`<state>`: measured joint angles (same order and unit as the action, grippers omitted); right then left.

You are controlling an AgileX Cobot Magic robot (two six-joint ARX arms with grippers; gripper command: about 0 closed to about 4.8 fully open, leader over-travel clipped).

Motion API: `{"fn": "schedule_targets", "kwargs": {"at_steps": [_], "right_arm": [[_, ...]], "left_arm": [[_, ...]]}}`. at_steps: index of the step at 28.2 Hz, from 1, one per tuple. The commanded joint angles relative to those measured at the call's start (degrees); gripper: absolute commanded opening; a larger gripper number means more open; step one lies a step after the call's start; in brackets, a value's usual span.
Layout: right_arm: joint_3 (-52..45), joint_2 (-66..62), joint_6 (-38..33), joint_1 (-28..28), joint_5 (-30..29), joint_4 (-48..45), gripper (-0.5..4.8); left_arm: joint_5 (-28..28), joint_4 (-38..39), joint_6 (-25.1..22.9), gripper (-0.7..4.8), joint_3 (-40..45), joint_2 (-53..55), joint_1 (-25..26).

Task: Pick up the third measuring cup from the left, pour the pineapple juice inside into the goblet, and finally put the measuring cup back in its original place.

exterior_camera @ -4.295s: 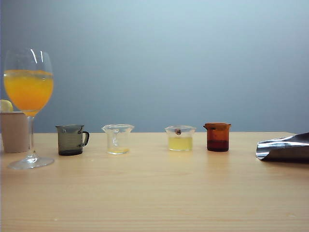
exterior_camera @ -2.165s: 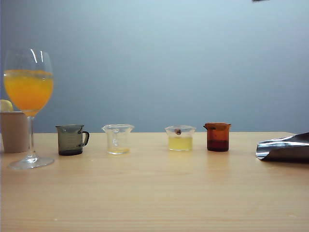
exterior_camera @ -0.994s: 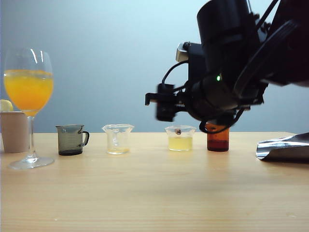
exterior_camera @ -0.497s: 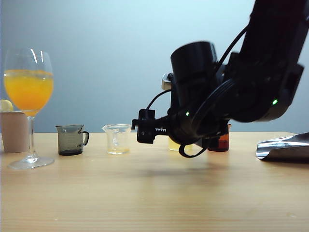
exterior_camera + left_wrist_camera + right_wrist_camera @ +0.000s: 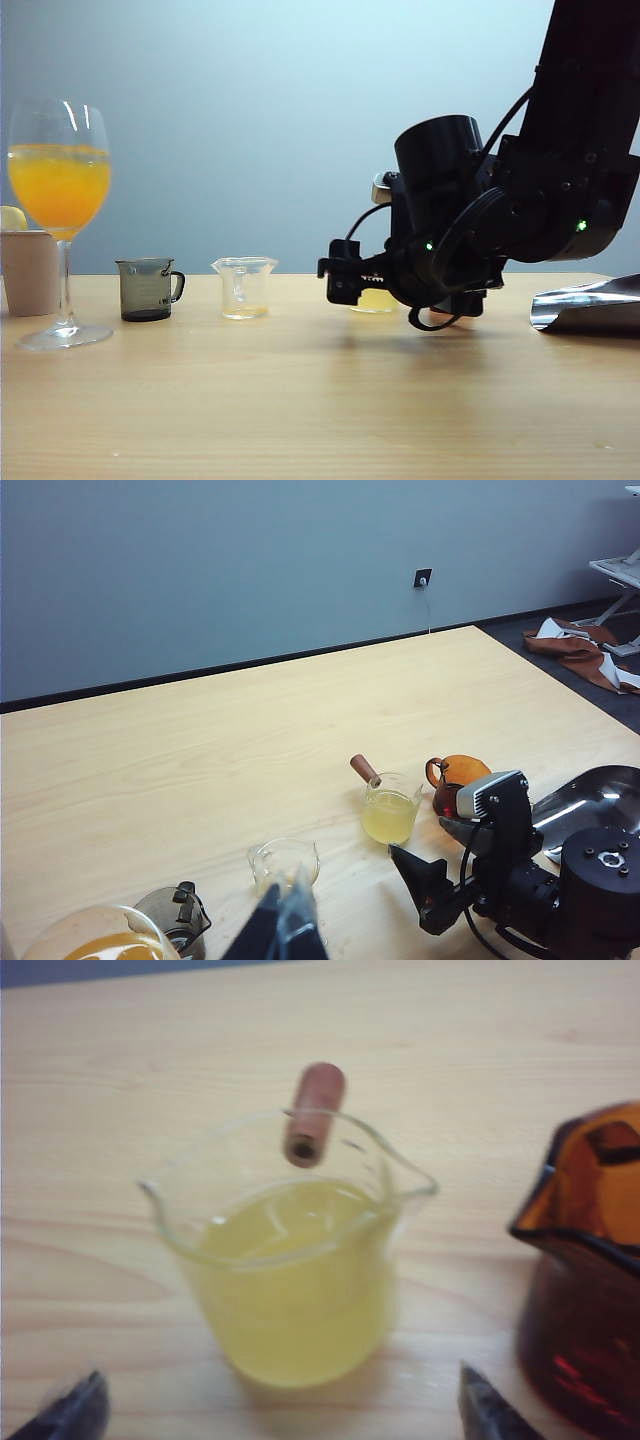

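2 fingertips of the right claw (image 5: 280,1405) stand wide apart and empty, low over the table (image 5: 300,400), with the third measuring cup (image 5: 290,1260) just ahead of the gap between them and not touched. In the exterior view this claw (image 5: 340,280) hangs directly in front of that cup (image 5: 375,300), hiding most of it. The cup stands upright, holding pale pineapple juice (image 5: 295,1280), a short brown handle (image 5: 313,1112) jutting from its far rim. An amber cup (image 5: 590,1270) sits just beside it at 3 o'clock. Toward 9 o'clock along the row come a clear cup (image 5: 244,287), then a grey cup (image 5: 148,288), then the goblet (image 5: 60,200) with orange drink. The left claw (image 5: 280,930) shows only its tips, near together, empty, above the clear cup; its exact state I cannot tell.
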<state>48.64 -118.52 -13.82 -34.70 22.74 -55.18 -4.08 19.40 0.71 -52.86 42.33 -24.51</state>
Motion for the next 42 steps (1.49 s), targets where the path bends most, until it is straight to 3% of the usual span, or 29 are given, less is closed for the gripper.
{"fn": "schedule_targets", "kwargs": {"at_steps": [1,42], "right_arm": [[0.35,0.13,0.35,0.20,-0.81,0.07,4.79],[13.79,-7.85,0.74,2.40,-3.41,3.17,4.79]], "left_arm": [[-0.28,-2.29,-0.26,-0.06,-0.28,-0.13,0.07],[-2.62,-2.38,-0.26,-0.06,-0.31,-0.24,0.07]]}}
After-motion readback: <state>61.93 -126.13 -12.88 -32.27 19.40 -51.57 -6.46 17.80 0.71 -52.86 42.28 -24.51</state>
